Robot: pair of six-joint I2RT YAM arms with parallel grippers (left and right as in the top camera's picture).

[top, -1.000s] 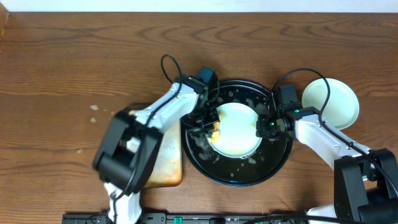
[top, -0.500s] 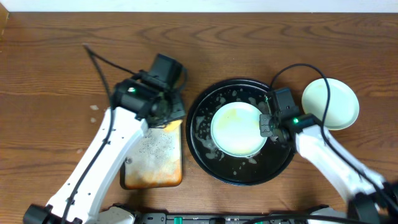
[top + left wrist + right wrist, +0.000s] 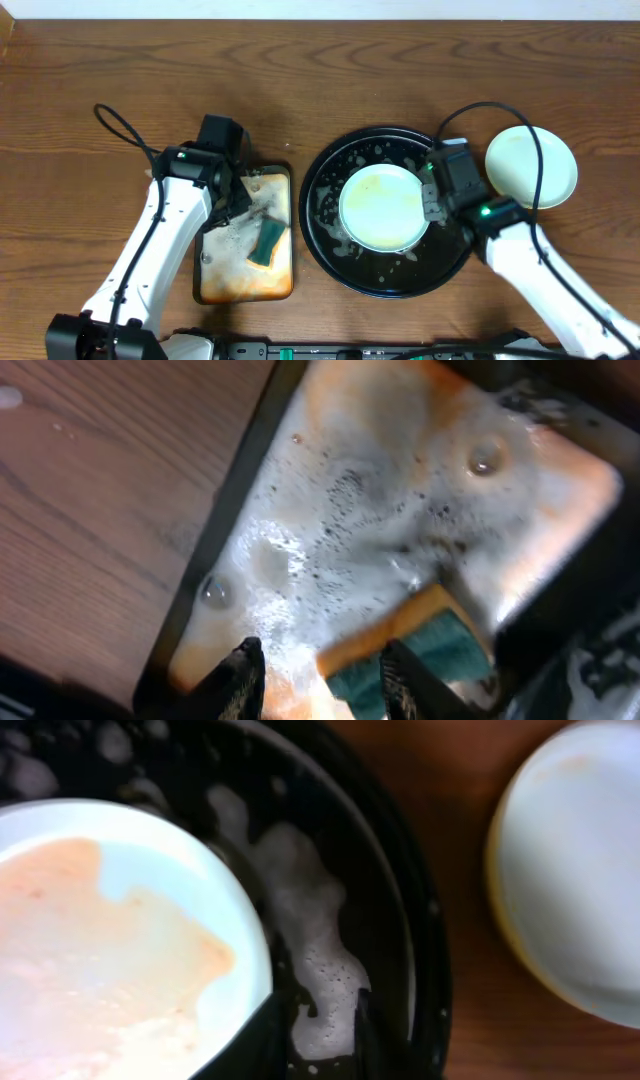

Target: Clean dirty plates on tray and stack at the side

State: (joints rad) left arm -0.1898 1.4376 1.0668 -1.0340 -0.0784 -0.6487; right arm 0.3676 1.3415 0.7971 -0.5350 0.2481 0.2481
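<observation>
**Sponge flat on the orange tray, smeared plate in the foam**

Nearest the robot's base, the orange tray lies on the wooden table, its floor wet with grey-white suds. The green-and-yellow sponge rests on it toward the right edge, set on a diagonal. The left gripper hangs over the tray's far left corner. Its fingers are spread apart and clamped on nothing. In the left wrist view, the sponge's near end shows between and just beyond the two tips, lying in the suds.

Just beside the orange tray, to its right, sits the black tray, with foam scattered over its floor. The smeared plate lies inside it, a little right of centre, with a yellowish-orange film over part of its face. The right gripper is raised over the tray at the plate's right rim. In the right wrist view, its fingers stand apart with only foam and black tray floor between them. The finger nearer the plate is right at its edge; whether it touches cannot be told.

Farther off, past the black tray's right rim, the side plate rests on bare wood, near the tray but apart from it. It is pale with a yellower edge, and I cannot tell whether another plate lies under it.
</observation>
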